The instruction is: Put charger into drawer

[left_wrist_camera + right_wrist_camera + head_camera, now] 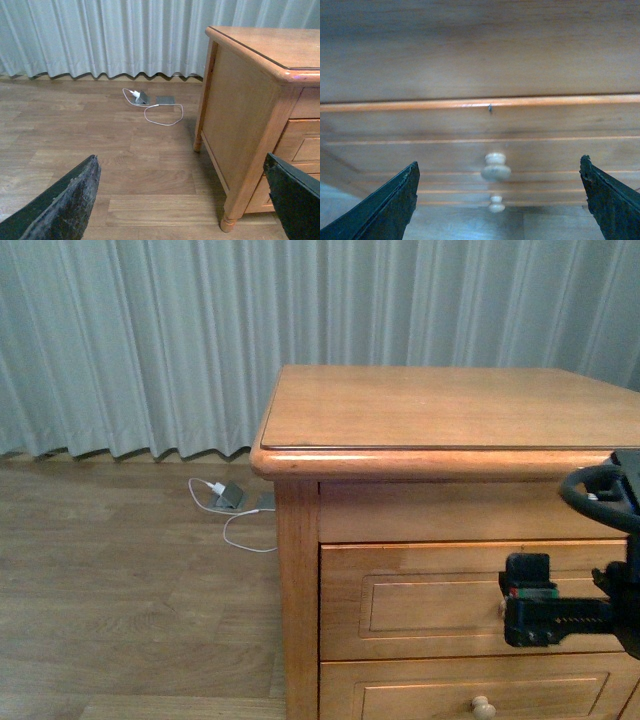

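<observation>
Facing the closed drawer (440, 605), the right gripper (497, 200) stands wide open, its knob (495, 167) centred between the jaws. The knob looks small, hard and smooth, so probably a firm pinch around its neck is needed. The left gripper (180, 200) is also wide open, above the floor (100, 150). The charger is visible on the floor.

honey-brown drawer (430, 605) shut, pale round knob (495, 167) facing out.
</observation>
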`<control>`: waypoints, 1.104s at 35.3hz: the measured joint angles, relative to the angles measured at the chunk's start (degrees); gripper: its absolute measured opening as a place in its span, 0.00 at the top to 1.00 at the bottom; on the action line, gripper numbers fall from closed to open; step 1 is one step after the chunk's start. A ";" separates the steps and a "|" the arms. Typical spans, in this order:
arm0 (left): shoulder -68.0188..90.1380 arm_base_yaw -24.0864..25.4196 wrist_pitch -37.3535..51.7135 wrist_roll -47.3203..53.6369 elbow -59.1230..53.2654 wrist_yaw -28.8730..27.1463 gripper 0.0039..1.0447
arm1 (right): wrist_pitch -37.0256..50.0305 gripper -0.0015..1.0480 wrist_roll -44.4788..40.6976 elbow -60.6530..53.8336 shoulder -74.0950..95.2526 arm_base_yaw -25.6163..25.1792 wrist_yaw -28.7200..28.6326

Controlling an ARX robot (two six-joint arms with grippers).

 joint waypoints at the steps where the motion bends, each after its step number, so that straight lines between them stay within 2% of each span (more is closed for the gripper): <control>1: 0.00 0.00 0.00 0.00 0.00 0.00 0.06 | -0.74 0.09 -0.26 -1.16 -1.66 -0.11 -0.48; 9: 0.00 0.00 0.00 0.00 0.00 0.00 0.06 | -17.51 0.09 -1.29 -13.42 -27.71 -3.21 -5.88; 15: 0.00 0.00 0.00 0.00 0.00 0.00 0.06 | -35.21 0.09 0.20 -19.43 -56.15 -8.52 -9.68; 17: 0.00 0.00 0.00 0.00 0.00 0.00 0.06 | -36.85 0.09 0.57 -19.78 -61.88 -9.46 -9.51; 22: 0.00 0.00 -0.02 0.00 0.00 0.00 0.06 | -36.11 0.09 0.46 -20.02 -63.12 -9.64 -9.05; 25: 0.00 0.02 -0.02 0.00 0.00 0.02 0.06 | -23.76 0.20 -2.21 -24.63 -62.75 -10.38 -3.82; 28: 0.00 0.02 -0.02 0.00 0.00 -0.02 0.06 | -16.24 0.32 -3.56 -27.50 -64.46 -11.04 -1.81; 34: 0.00 0.00 -0.04 0.00 0.00 0.00 0.06 | -16.85 0.56 -4.70 -28.39 -68.78 -11.06 -2.12; 39: 0.00 0.00 -0.04 0.00 0.00 0.00 0.06 | -17.97 0.86 -5.09 -31.04 -72.57 -11.06 -2.10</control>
